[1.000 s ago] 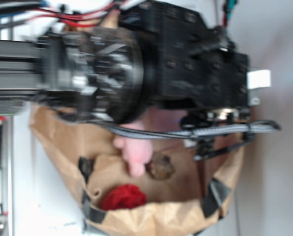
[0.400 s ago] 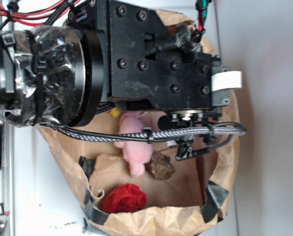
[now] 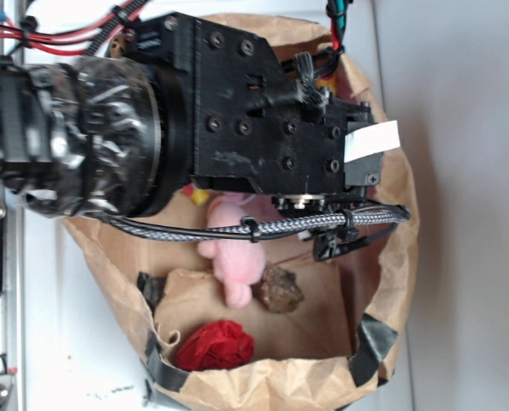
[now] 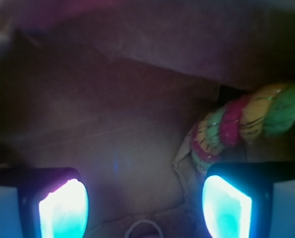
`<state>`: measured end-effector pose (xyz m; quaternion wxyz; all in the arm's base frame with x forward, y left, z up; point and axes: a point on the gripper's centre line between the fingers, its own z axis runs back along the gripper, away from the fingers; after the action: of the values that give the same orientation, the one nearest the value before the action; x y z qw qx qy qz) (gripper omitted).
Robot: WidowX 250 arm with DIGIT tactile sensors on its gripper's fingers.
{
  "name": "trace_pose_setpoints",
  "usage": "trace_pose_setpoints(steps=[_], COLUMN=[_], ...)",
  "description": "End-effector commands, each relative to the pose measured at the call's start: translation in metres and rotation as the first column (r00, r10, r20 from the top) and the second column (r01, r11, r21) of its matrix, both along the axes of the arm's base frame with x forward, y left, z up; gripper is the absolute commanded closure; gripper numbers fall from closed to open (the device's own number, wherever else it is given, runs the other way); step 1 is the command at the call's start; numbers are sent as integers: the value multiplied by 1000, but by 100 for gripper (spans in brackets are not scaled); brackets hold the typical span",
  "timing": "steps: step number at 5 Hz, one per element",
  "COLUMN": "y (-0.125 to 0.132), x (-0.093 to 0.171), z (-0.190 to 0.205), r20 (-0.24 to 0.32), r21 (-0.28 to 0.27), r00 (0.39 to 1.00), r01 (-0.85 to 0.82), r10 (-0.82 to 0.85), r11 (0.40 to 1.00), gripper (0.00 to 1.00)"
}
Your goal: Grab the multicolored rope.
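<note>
Wrist view: my hand is spread wide, the two glowing fingertips set well apart at the bottom edge with nothing between them but bare brown paper. I am pinching nothing.

The multicolored rope lies ahead and off to the right of my hand in this view, outside the gap. Its visible length runs from just above the right-hand fingertip up toward the right edge of the view, so its long axis slants away to the upper right. The near end curls down close to that fingertip; I cannot tell whether it touches. Twisted strands of yellow, pink-red and green are plain to see. My judgement: the closing line does not yet straddle the rope, and the hand needs to shift toward the right of this view before closing.

Exterior view: my arm covers part of the paper bag, and the rope cannot be made out there. A pink plush toy, a red crumpled ball and a brown lump lie on the bag's floor, all apart from my fingertips.

Writing: a white label sits on the hand's housing; nothing is legible on it. No brands readable anywhere.
</note>
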<state>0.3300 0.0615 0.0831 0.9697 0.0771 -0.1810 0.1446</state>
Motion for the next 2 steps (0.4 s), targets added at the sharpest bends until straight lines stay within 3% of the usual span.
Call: trace_pose_setpoints(steps=[1,2], y=[23,25], x=[15,10], z=[8,6], r20=[41,40], r21=[42,65], r00=[996,996], r01=[-77,-79], r10=[76,76], r11=[996,995], gripper=[0,0])
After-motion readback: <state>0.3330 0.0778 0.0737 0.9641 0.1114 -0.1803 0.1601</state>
